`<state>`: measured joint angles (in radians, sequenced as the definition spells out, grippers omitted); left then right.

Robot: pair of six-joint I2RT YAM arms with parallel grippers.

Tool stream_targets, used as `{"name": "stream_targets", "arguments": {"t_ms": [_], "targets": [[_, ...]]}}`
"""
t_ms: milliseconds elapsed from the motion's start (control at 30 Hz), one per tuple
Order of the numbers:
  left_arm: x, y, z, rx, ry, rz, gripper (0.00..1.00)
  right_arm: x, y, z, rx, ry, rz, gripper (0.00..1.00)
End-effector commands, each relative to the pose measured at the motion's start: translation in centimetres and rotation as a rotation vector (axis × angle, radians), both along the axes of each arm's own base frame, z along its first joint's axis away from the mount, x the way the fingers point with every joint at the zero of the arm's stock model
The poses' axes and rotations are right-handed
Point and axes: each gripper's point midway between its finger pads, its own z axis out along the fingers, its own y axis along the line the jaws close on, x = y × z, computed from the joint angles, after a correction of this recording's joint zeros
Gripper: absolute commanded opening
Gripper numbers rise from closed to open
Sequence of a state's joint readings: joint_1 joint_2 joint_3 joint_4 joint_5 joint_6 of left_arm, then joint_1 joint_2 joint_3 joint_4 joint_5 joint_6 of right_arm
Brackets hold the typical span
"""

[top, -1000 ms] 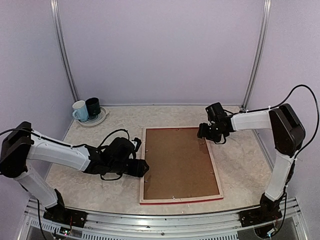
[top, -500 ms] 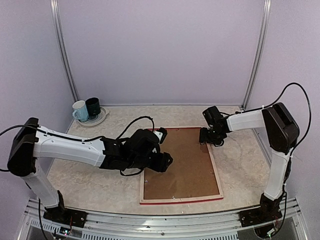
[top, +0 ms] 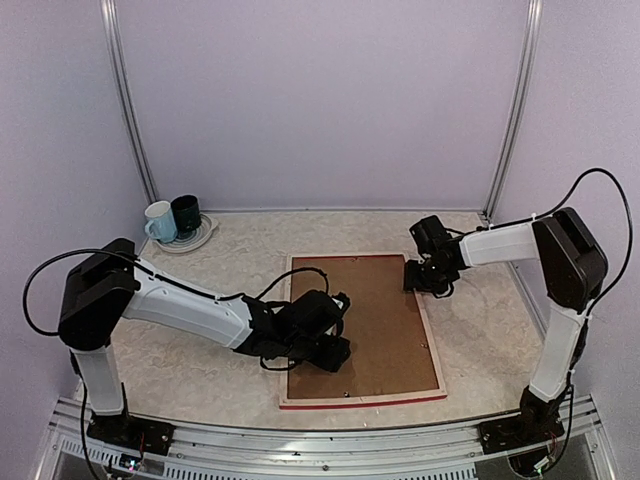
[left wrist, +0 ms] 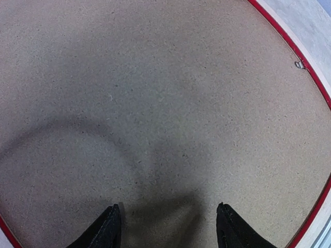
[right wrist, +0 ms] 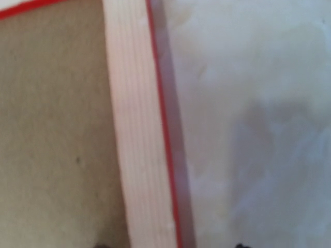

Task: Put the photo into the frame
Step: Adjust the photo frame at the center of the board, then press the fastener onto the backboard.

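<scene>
"Left gripper [left wrist: 168, 230]?"
"Low over the board [top: 370, 320], near-left part. Fingers spread, nothing between."
"Frame [top: 433, 340]?"
"Face down on the table [top: 170, 378], board inside."
"Right gripper [top: 419, 281]?"
"At the frame's far right rail, fingertips apart, one on each side."
"Beyond?"
"Two mugs [top: 172, 220], far left corner."

- Shows the frame [top: 433, 352] lying flat on the marbled table [top: 490, 330], pale wood back up, red along its near edge.
- Shows a brown backing board [top: 378, 315] filling the frame's opening.
- Places the left gripper [top: 335, 354] low over the board's near-left part, with its arm reaching in from the left.
- Places the right gripper [top: 419, 283] at the frame's far-right rail.
- Shows a pale blue mug [top: 159, 222] and a dark mug [top: 186, 213] side by side on a plate [top: 197, 240] in the far-left corner.
</scene>
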<state>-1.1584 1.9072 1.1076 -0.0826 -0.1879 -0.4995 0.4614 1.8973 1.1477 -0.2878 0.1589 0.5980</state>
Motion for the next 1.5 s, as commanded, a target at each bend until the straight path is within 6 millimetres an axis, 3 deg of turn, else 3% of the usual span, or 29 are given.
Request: {"name": "stream_targets", "arguments": {"t_ms": [0, 233, 700, 900, 1100, 1300, 1467], "targets": [[0.2, -1.7, 0.2, -0.044, 0.015, -0.005, 0.62, -1.4, -0.4, 0.1, -0.014, 0.036, 0.043, 0.55], [0.1, -2.1, -0.8, -0.041, 0.034, -0.009, 0.62, -1.5, -0.4, -1.2, -0.05, 0.077, 0.069, 0.54], [0.1, -1.6, -1.6, -0.01, 0.034, -0.016, 0.61, -1.6, 0.0, -1.4, -0.114, 0.106, 0.224, 0.43], [0.3, -1.3, -2.0, 0.002, 0.035, -0.014, 0.61, -1.6, 0.2, -2.1, -0.134, 0.128, 0.277, 0.26], [0.6, -0.9, -2.1, 0.015, 0.03, -0.01, 0.6, -1.5, 0.7, -0.3, -0.126, 0.12, 0.33, 0.43], [1.0, -0.6, -1.5, 0.008, 0.023, -0.005, 0.6, -1.1, 0.5, 1.6, -0.177, 0.114, 0.377, 0.46], [1.0, -0.8, -1.3, 0.003, 0.022, -0.013, 0.6, -0.5, 0.2, 1.7, -0.217, 0.109, 0.39, 0.46]]}}
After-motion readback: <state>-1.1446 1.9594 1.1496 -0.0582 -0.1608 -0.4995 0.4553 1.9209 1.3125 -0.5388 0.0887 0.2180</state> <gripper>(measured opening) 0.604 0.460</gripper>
